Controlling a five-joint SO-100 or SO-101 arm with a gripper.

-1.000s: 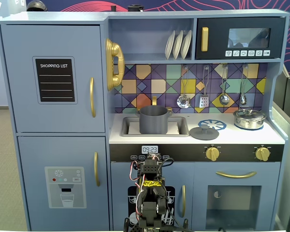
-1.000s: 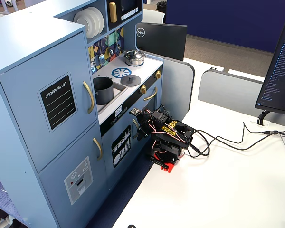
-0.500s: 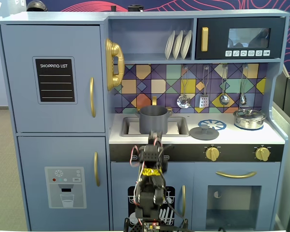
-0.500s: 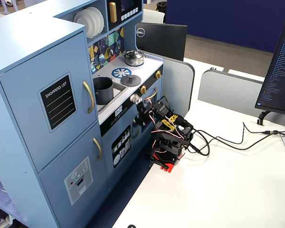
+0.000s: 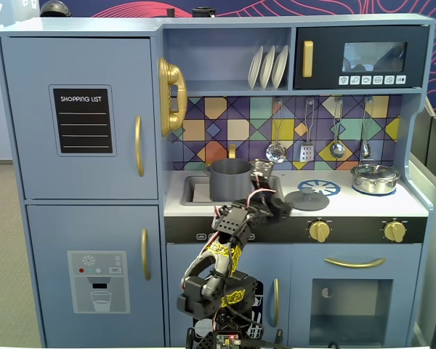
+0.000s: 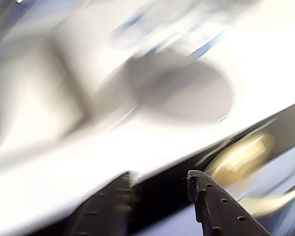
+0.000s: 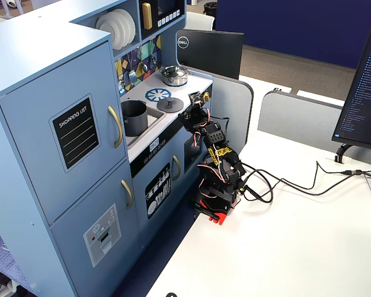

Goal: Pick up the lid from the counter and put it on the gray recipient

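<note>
On the white worktop (image 5: 236, 207) of the toy kitchen I see the flat round dark gray lid (image 5: 307, 200) lying level, its small knob pointing straight up; being round, it has no long axis. It sits right of the matte dark gray cylindrical pot (image 5: 229, 179) in a fixed view, well apart. My end effector (image 6: 160, 179) hovers at the worktop's front edge, fingers parted, gripping nothing. Wrist view is blurred.
</note>
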